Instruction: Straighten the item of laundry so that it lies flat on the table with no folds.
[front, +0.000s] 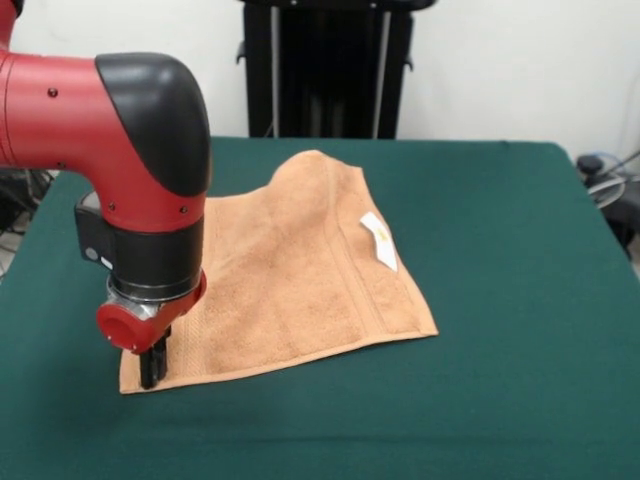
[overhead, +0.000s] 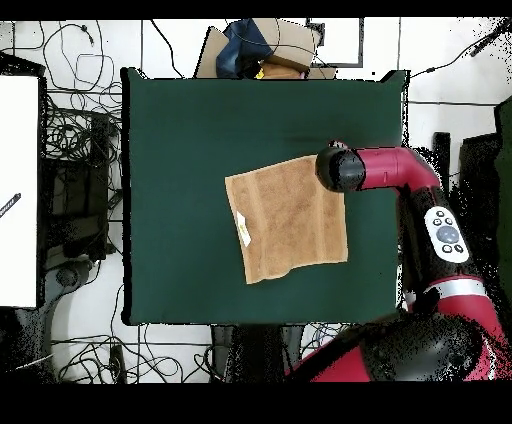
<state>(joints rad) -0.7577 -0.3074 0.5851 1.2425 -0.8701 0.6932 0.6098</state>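
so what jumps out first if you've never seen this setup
The red and black arm fills the front view's left side, its gripper down at the near-left corner of the towel. The orange-brown towel stands out mid-table on the dark green table, with a small white tag on top and its far edge humped rather than flat. Whether the jaws are closed on the cloth cannot be seen.

One camera stands across the table (front: 520, 300), facing the robot's pedestal (front: 325, 70) from fairly close — the other looks straight down from high above, base at bottom. Both share the table and towel (overhead: 288, 218).
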